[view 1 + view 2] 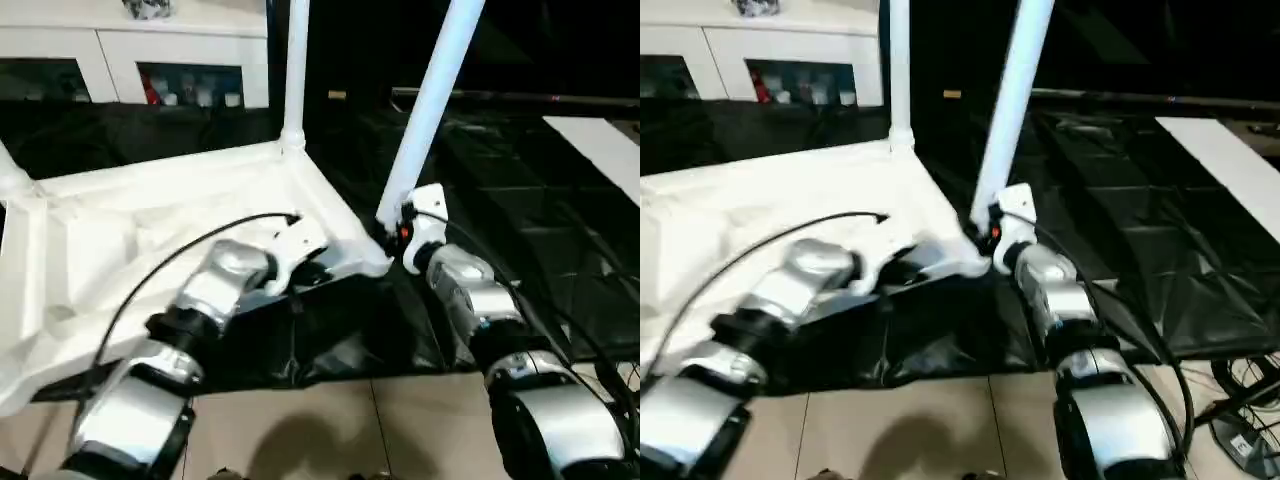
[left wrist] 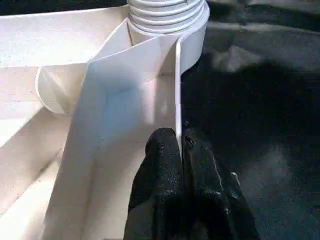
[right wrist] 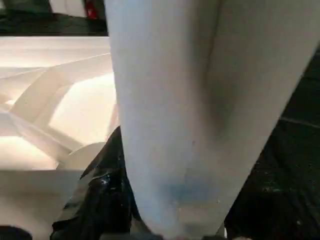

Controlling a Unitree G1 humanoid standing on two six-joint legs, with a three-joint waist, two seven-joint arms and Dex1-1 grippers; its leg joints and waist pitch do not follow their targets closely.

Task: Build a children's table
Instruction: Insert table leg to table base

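Observation:
The children's table top (image 1: 150,230) lies upside down on the black-draped table, ribs facing up. One white leg (image 1: 295,70) stands upright in the far corner socket. A second leg (image 1: 432,100) leans to the right over the near right corner socket (image 2: 167,15), which is ringed with ridges. My right gripper (image 1: 395,225) is shut on this leg's lower end, and a black finger (image 3: 100,195) shows beside the tube (image 3: 190,100). My left gripper (image 2: 181,150) is shut on the top's thin side wall (image 2: 177,90) just short of that corner.
A white glass-door cabinet (image 1: 130,60) stands behind the black drape (image 1: 520,220). A white board (image 1: 600,140) lies at the far right. Tiled floor (image 1: 400,420) runs along the near edge, with cables (image 1: 1240,380) at the right.

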